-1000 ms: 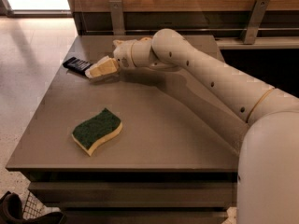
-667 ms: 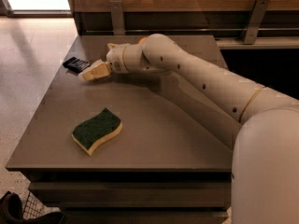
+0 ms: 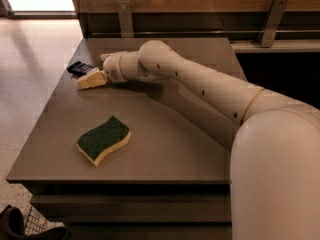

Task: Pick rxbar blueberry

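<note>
one rxbar blueberry (image 3: 79,67) lies flat near the far left corner of the table (image 3: 170,149), a small dark bar with faint pale lettering, close to the table's left edge. one end effector (image 3: 91,80) sits low over the table, just beside the bar on its near side, with its cream tip pointing left. the tip meets the bar's outline from this angle, but whether they touch cannot be told. the end effector is open, but whether it is closing cannot be told either, and nothing shows the bar lifted off the surface.

one arm (image 3: 200,86), pale and jointed, reaches from the lower right across the table to that corner.

one sponge (image 3: 104,140), green on top and yellow beneath, with a wavy outline, lies flat toward the near left part of the table, well apart from the bar and the end effector.

two metal brackets (image 3: 123,17) (image 3: 272,14) stand on the wooden wall behind the table.
</note>
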Controlling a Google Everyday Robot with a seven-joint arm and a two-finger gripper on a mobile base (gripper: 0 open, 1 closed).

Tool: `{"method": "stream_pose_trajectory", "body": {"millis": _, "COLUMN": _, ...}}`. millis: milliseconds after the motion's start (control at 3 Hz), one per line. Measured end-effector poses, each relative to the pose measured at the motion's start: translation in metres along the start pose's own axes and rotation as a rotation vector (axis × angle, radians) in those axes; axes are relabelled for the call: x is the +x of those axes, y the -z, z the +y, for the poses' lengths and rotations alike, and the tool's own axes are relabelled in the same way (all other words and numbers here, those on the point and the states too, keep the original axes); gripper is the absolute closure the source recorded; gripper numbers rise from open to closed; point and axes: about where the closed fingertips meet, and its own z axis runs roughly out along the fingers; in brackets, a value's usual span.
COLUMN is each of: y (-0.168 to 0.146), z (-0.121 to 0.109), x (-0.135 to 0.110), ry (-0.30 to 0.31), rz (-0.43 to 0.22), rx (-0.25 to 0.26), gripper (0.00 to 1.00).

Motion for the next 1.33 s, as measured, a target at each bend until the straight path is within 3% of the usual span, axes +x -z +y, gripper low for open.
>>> {"method": "stream_pose_trajectory", "body": {"millis": 1000, "y": -0.0036, "z": 0.0031, "x": -0.0019, "ry": -0.003, "rz": 0.007, "rx": -0.009, "gripper": 0.92}}
{"method": "stream_pose_trajectory", "body": {"millis": 1333, "y": -0.0036, "z": 0.0032, "x": -0.0024, "ry": -0.003, "rz": 0.007, "rx": -0.009, "gripper": 1.0}}
